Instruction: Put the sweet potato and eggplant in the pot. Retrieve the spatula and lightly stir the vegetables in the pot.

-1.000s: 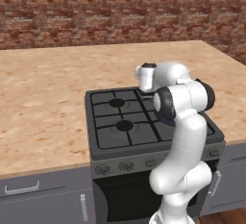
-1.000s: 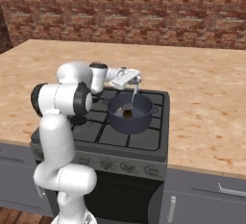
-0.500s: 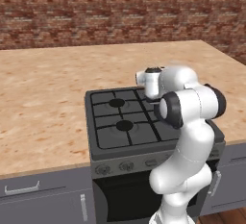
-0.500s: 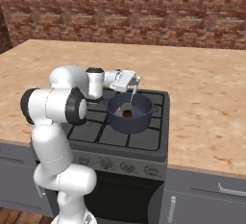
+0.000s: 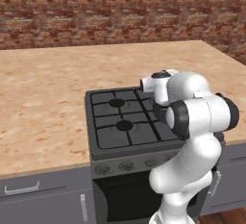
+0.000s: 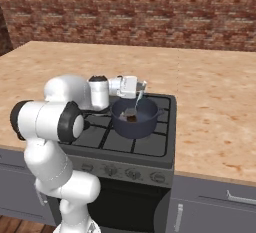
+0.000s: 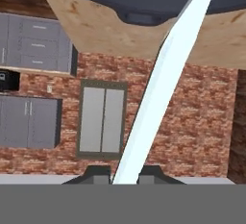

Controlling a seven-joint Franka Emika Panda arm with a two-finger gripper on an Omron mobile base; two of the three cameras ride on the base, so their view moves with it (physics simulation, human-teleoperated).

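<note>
The tool (image 6: 139, 89) is closed narrowly on the handle end of the spatula (image 6: 137, 99), a pale, thin, flat strip. In the hand view the spatula (image 7: 163, 83) runs from between the finger tips (image 7: 96, 172) up toward the pot rim.

Handling, as judged: the spatula looks light, rigid and smooth, so a grip near its end could let it pivot or slip under side load; light strokes are advisable.

The pot (image 6: 135, 118) sits on a right-hand burner of the stove (image 6: 155, 144), upright. The spatula blade hangs into it from above. A small brown lump, probably the sweet potato (image 6: 132, 119), lies at the bottom. The eggplant cannot be made out.

Surroundings: the light wooden surface (image 6: 210, 102) flanks the stove on both sides, with a brick wall (image 6: 125, 12) behind. The pot wall and its loop handles are the only obstructions close to the blade; contact could shift the pot on the grate.
</note>
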